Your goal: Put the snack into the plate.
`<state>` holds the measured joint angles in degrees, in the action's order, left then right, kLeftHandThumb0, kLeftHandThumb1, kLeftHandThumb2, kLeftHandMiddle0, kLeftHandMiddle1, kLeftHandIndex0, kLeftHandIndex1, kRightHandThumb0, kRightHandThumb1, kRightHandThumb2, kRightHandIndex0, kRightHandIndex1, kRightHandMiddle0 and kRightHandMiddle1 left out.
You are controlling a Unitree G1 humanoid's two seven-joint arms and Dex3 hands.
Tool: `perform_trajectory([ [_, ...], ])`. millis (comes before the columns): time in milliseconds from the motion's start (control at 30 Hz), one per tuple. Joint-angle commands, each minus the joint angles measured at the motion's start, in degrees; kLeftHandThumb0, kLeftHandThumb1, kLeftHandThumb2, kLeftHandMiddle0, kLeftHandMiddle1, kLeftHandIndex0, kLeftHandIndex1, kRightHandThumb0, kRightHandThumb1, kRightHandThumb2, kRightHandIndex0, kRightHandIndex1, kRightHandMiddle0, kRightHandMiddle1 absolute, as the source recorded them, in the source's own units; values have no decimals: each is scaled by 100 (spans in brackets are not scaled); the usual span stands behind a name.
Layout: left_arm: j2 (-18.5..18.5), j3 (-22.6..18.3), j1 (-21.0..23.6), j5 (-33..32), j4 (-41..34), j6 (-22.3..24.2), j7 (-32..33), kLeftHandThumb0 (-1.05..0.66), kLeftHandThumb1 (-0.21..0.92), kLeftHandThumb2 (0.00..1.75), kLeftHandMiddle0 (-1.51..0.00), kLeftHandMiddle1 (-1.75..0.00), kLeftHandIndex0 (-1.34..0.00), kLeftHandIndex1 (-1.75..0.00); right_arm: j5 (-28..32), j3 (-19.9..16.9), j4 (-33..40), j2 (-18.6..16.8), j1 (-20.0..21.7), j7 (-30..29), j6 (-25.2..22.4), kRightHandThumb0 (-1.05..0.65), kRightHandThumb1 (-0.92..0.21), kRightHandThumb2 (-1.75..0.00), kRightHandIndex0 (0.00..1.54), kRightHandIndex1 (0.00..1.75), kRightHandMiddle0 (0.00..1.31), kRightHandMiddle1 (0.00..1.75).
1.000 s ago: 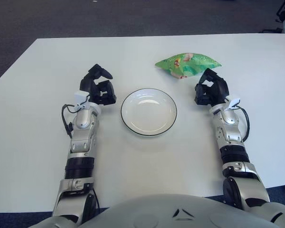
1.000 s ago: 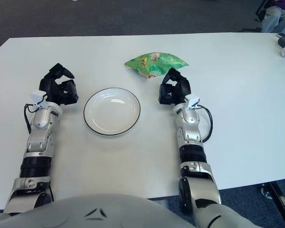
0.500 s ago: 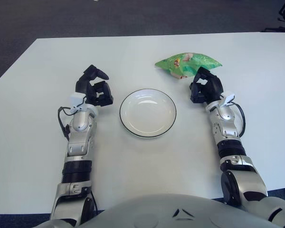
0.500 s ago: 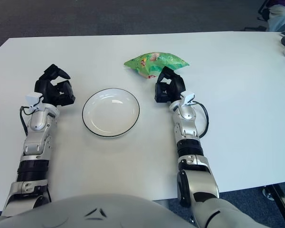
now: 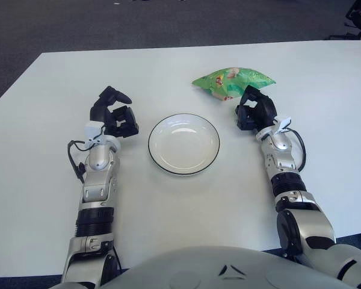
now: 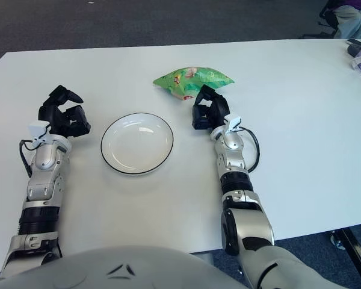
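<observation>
Left robot hand [image 5: 111,112]: shows to the left of the plate, fingers curled in, holding nothing; apart from the plate's rim.

Plate [image 5: 183,143]: white, round, thin dark rim, lying flat on the white surface [image 5: 168,205], between the two robot hands; nothing lies in it.

Snack [image 5: 231,82]: green crinkled packet with printed markings, lying flat on the surface, beyond the plate and to its right, apart from the rim.

Right robot hand [image 5: 255,110]: shows to the right of the plate, just on the near side of the snack's right half. Fingers curled, nothing gripped. Its fingertips [image 6: 202,93] reach up against the packet's near edge; whether they touch it cannot be told. The snack lies on the far side of this robot hand, stretching away to the left of it.
</observation>
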<state>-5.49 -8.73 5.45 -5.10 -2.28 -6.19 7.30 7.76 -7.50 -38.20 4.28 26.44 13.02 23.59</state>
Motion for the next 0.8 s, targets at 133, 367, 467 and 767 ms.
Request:
perform_trajectory([
  [133, 348, 37, -956, 133, 83, 52, 166, -52, 22, 143, -133, -175, -69, -175, -66, 41, -216, -446, -675, -454, -173, -52, -21, -145, 134, 175, 70, 175],
  [367, 246, -3, -1027, 169, -27, 74, 125, -52, 23, 143, -133, -175, -69, -175, -163, 122, 226, -488, -758, -875, -526, -53, -21, -145, 133, 175, 71, 175],
  [467, 176, -12, -1065, 196, -86, 115, 97, -52, 23, 143, -131, -175, -69, -175, -194, 137, 463, -511, -820, -1040, -677, -53, -21, -145, 133, 175, 71, 175],
  [767, -37, -79, -976, 15, -59, 258, -152, -52, 23, 142, -133, -175, -69, -175, -206, 166, 1101, -548, -1014, -1330, -1127, -52, -21, -144, 132, 175, 70, 175],
])
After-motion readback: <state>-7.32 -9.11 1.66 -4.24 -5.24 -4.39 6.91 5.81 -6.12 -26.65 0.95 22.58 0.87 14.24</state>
